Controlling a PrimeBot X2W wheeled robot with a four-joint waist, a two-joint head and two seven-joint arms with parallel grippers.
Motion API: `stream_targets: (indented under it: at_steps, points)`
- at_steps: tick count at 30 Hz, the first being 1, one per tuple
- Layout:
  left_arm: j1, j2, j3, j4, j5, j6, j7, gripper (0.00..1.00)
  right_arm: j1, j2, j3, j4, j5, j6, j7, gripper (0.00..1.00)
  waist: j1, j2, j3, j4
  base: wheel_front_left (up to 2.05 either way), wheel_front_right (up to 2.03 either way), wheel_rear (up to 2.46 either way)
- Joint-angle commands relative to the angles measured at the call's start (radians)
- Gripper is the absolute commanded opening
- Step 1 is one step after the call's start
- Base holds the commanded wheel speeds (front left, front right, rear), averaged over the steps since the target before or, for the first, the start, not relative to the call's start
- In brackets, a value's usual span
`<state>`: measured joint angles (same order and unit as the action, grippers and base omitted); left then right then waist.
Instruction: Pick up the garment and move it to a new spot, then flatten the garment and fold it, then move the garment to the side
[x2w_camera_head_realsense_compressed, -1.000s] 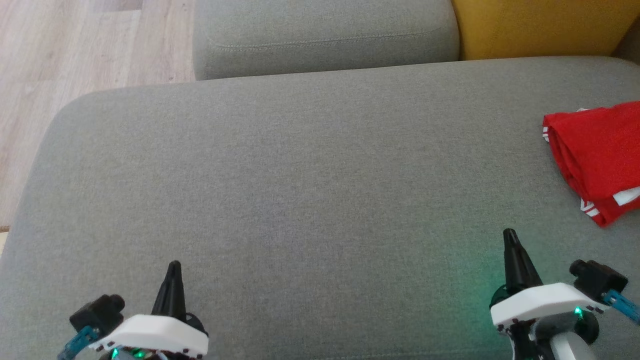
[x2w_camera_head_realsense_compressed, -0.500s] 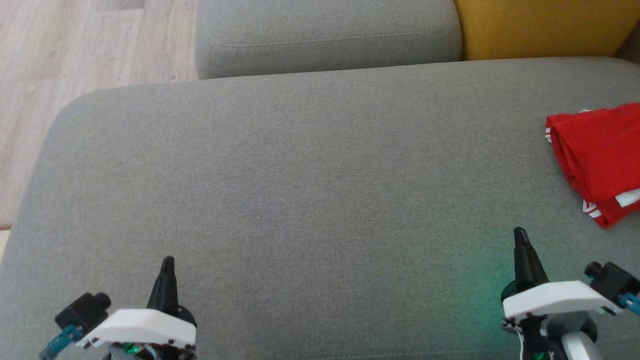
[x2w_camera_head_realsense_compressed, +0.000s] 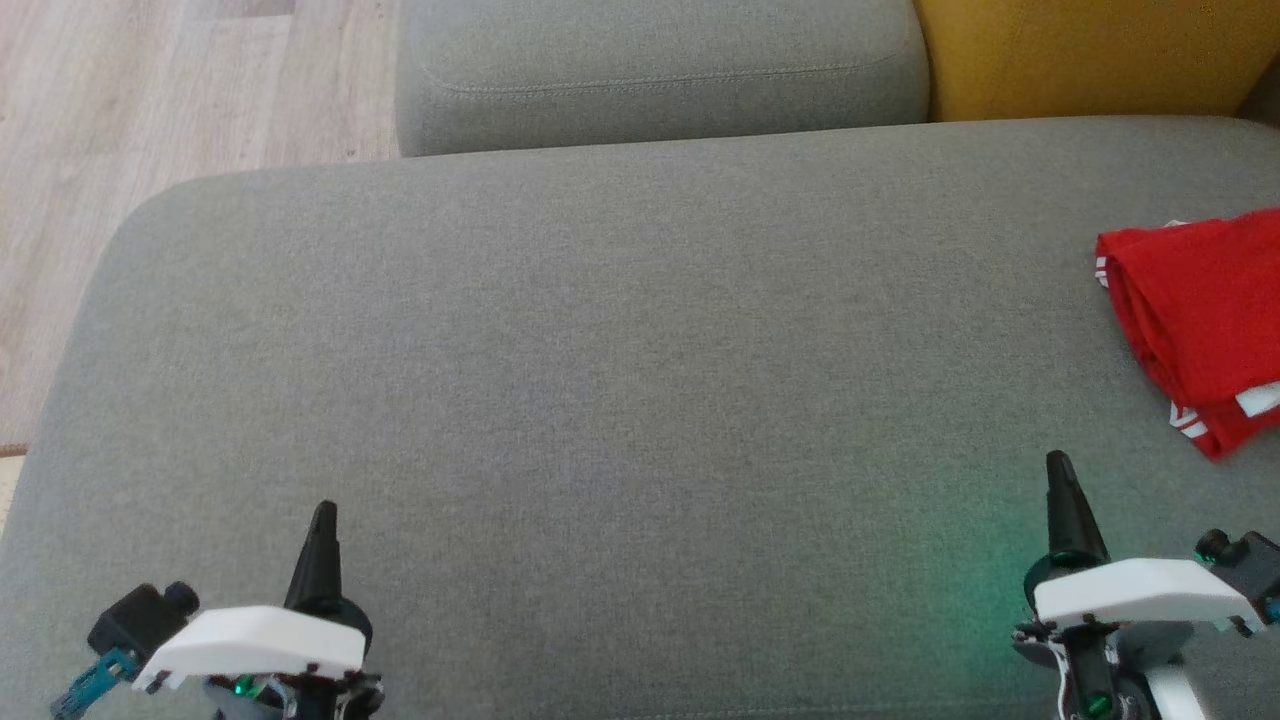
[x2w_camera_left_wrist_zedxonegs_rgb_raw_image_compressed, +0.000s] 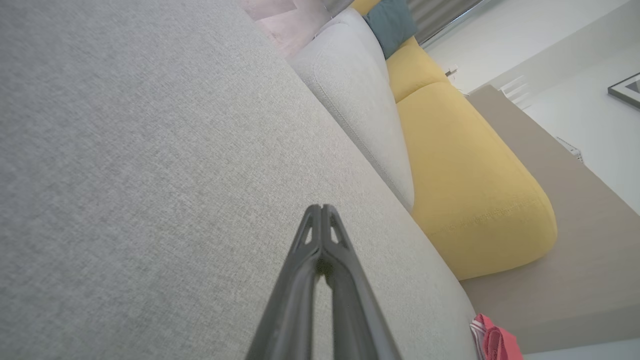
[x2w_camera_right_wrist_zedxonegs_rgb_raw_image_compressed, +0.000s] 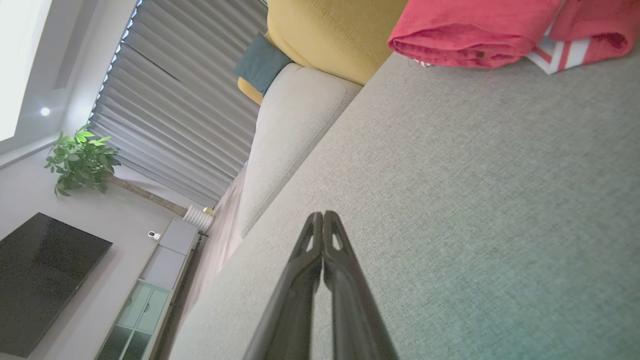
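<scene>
The garment (x2w_camera_head_realsense_compressed: 1200, 320) is red with white stripes and lies folded at the right edge of the grey sofa seat (x2w_camera_head_realsense_compressed: 620, 380). It also fills the top of the right wrist view as a red fold (x2w_camera_right_wrist_zedxonegs_rgb_raw_image_compressed: 480, 30), and a corner of the garment (x2w_camera_left_wrist_zedxonegs_rgb_raw_image_compressed: 492, 342) shows at the bottom right of the left wrist view. My left gripper (x2w_camera_head_realsense_compressed: 322, 515) hovers shut and empty at the lower left. My right gripper (x2w_camera_head_realsense_compressed: 1058, 465) is shut and empty at the lower right, below and left of the garment. Both pairs of fingers (x2w_camera_left_wrist_zedxonegs_rgb_raw_image_compressed: 321, 212) (x2w_camera_right_wrist_zedxonegs_rgb_raw_image_compressed: 320, 217) are pressed together.
A grey back cushion (x2w_camera_head_realsense_compressed: 660, 70) and a yellow cushion (x2w_camera_head_realsense_compressed: 1090, 55) stand behind the seat. Wooden floor (x2w_camera_head_realsense_compressed: 120, 120) lies beyond the seat's rounded left edge. A potted plant (x2w_camera_right_wrist_zedxonegs_rgb_raw_image_compressed: 82, 160) and a dark television (x2w_camera_right_wrist_zedxonegs_rgb_raw_image_compressed: 40, 280) stand far off.
Both grippers have drawn apart, the left one leftward, the right one rightward. The garment has stayed where it lay; the camera has shifted slightly.
</scene>
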<state>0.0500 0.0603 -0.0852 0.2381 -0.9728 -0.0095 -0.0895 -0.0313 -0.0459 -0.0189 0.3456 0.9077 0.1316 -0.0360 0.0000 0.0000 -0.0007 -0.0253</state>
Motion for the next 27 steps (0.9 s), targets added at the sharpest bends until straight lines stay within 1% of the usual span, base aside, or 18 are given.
stream_targets:
  at_steps: [1, 27]
  points:
    - [-0.058, 0.016, 0.027, -0.024, -0.035, -0.012, 0.008, 0.00, -0.057, -0.004, 0.001, -0.040, 0.039, -0.001, 0.009, 0.00, 0.0000, 0.0000, 0.000, 0.001, 0.00, 0.00, 0.00]
    - [-0.100, 0.017, 0.085, -0.011, -0.308, -0.059, 0.079, 0.00, -0.065, -0.005, -0.040, -0.067, 0.325, -0.001, 0.069, 0.00, 0.0000, 0.0000, 0.002, 0.011, 0.00, 0.00, 0.00]
